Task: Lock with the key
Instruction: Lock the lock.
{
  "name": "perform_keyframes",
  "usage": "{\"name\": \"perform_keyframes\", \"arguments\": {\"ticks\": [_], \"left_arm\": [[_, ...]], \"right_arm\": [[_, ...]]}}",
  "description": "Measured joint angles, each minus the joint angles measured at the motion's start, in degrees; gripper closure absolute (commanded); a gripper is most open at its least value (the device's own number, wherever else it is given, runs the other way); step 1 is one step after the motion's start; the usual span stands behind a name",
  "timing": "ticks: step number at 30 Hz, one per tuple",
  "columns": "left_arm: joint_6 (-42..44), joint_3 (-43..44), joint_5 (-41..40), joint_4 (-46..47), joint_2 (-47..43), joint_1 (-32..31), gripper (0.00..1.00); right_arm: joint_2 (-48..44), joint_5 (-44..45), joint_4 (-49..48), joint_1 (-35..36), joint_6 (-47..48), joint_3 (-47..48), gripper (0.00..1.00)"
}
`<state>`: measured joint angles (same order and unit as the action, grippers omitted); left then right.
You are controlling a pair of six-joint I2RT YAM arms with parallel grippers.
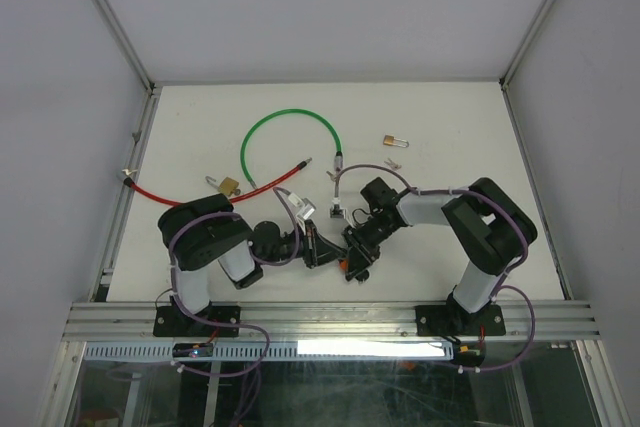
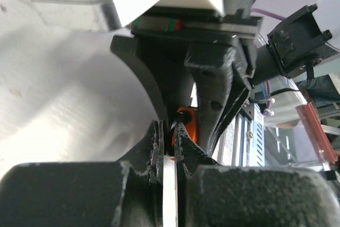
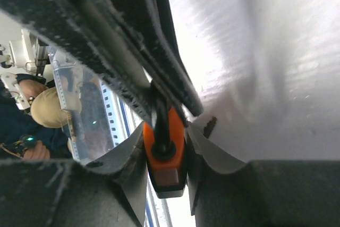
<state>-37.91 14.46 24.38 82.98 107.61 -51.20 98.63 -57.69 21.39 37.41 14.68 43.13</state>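
The right gripper [image 3: 166,141] is clenched around an orange lock [image 3: 166,171], one finger pressing on each flank. The lock is a small, blocky body, bright orange on its broad face and darker at the end nearest the wrist. Its long axis runs along the fingers: one end sits back toward the palm and the other points out past the fingertips.

At that outer end a thin black piece [image 3: 161,115] lies over the orange face and reaches away into the left gripper [image 2: 167,131]. Whether this piece is the key or part of the lock cannot be told. The left gripper is pinched tight on it, fingertips nearly meeting, with the orange body just past them. Its fingers point straight at the right gripper, so the two meet tip to tip.

Both grippers hover close over the white counter [image 1: 450,127], near its front edge and between the two arm bases.

Well beyond the grippers a green cable [image 1: 290,119] curves in a loop. A brass padlock [image 1: 229,186] and a red cable [image 1: 165,194] lie off to the left gripper's side. Another small padlock [image 1: 392,141] lies far out on the right gripper's side.
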Motion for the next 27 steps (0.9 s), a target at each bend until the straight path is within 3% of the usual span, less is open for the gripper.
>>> {"name": "perform_keyframes", "arguments": {"ticks": [9, 14, 16, 27], "left_arm": [[-10.78, -2.32, -5.77, 1.29, 4.42, -4.76, 1.00], [-13.35, -7.65, -4.46, 0.52, -3.04, 1.57, 0.73], [-12.44, -8.87, -4.76, -0.85, -7.85, 3.10, 0.67], [-0.20, -10.16, -12.57, -18.08, -38.05, 2.97, 0.21]], "right_arm": [[-0.22, 0.79, 5.53, 0.04, -2.25, -0.76, 1.00], [-0.11, -0.66, -2.58, 0.39, -0.17, 2.12, 1.00], [-0.11, -1.53, -3.52, 0.15, 0.92, 4.11, 1.00], [-1.16, -8.72, -5.70, -2.54, 5.95, 11.37, 1.00]]}}
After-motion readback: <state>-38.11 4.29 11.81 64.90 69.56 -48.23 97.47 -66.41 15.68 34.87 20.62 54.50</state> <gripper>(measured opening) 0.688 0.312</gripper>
